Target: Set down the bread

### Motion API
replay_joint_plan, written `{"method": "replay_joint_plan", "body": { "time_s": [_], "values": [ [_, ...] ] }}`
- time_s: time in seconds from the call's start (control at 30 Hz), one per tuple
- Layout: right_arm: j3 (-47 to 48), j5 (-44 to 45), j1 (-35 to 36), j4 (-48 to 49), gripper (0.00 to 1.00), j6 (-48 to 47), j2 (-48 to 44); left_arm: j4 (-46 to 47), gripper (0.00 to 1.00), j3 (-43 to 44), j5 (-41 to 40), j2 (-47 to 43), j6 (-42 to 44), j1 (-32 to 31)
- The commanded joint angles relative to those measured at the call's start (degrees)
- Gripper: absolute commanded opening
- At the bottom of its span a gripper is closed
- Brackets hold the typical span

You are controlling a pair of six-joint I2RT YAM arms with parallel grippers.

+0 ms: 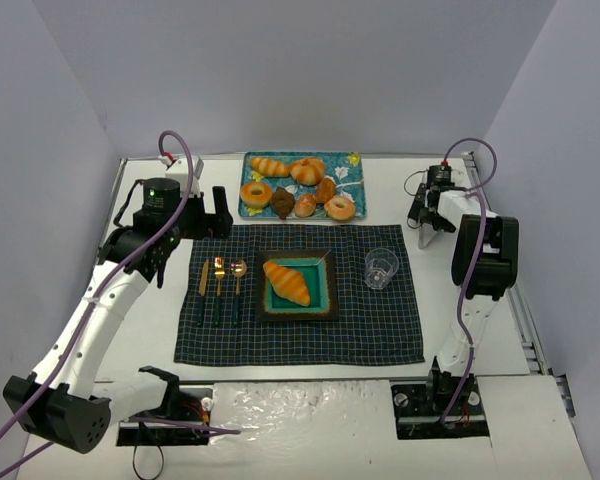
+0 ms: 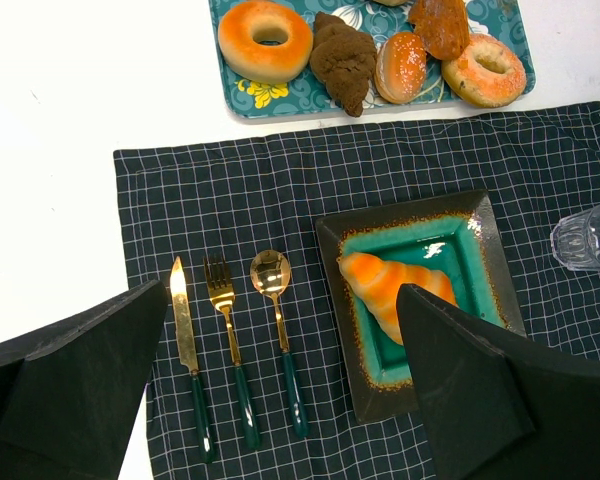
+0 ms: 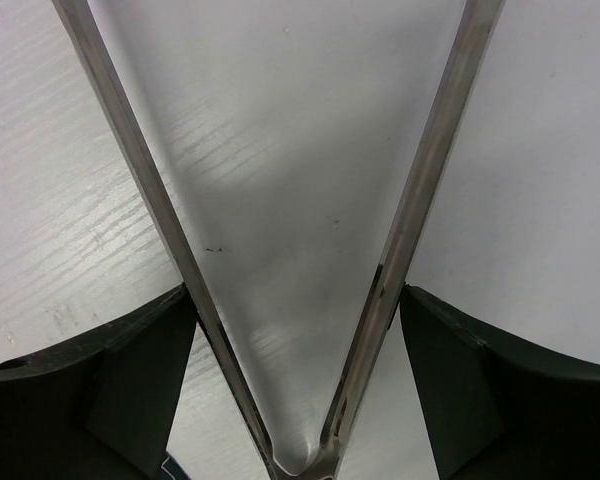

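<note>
Left arm point(image 1: 92, 315): white links and black joints, with a red light point(image 1: 152, 188) on the joint housing toward 12 o'clock.
Right arm point(image 1: 485, 250): slim white lower link, boxy black upper housing.
Cables point(image 1: 10, 432): purple — one looped over each arm.
Left gripper point(image 2: 282, 288): two matte black wedge-shaped fingers.
Right gripper point(image 3: 296, 290): black, angular fingers — same build.
</note>
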Motion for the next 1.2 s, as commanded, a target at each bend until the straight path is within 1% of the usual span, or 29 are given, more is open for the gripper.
{"method": "replay_joint_plan", "body": {
  "time_s": [0.0, 0.1, 0.27, 0.33, 0.57, 0.6, 0.73, 0.8, 0.87, 1.0, 1.17],
  "values": [
    [0.2, 2.8, 0.6, -0.2, 0.79, 0.5, -6.4, 4.1, 0.97, 0.9, 0.2, -0.8, 0.3, -0.2],
    [0.1, 3.0, 0.6, -0.6, 0.82, 0.3, -8.4, 4.1, 0.97, 0.9, 0.2, -0.8, 0.4, -0.2],
    [-0.8, 1.5, 0.7, -0.8, 0.82, 0.2, -13.6, 4.1, 0.97, 0.9, 0.0, -0.7, 0.4, -0.3],
    [-1.6, 0.5, 1.0, -0.9, 0.83, 0.4, -16.9, 4.0, 0.97, 0.9, 0.0, -0.8, 0.4, -0.3],
    [-3.4, -8.4, 1.5, -0.8, 0.84, 1.3, -30.9, 4.2, 0.97, 1.0, 0.5, -0.5, 0.3, -0.3],
    [-3.7, -9.6, 1.6, -0.7, 0.85, 1.5, -34.2, 4.2, 0.97, 1.0, 0.5, -0.6, 0.2, -0.2],
    [-5.5, -16.0, 3.7, 0.4, 0.87, 2.5, -41.8, 4.4, 0.97, 0.9, 0.8, -0.6, 0.1, -0.3],
    [-6.9, -17.8, 6.0, 1.7, 0.90, 3.2, -46.7, 4.4, 0.97, 0.9, 0.8, -0.6, 0.1, -0.4],
    [-8.5, -18.8, 9.3, 2.6, 0.92, 3.3, -49.7, 4.2, 0.97, 0.8, 0.5, -0.7, 0.2, -0.6],
    [-10.1, -19.7, 13.2, 2.6, 0.93, 4.0, -54.0, 4.1, 0.97, 0.8, 0.2, -1.0, 0.3, -0.8],
    [-12.8, -22.7, 15.3, 2.6, 0.96, 5.2, -57.7, 4.1, 0.97, 0.8, 0.3, -1.0, 0.2, -0.9]
  ]
}}
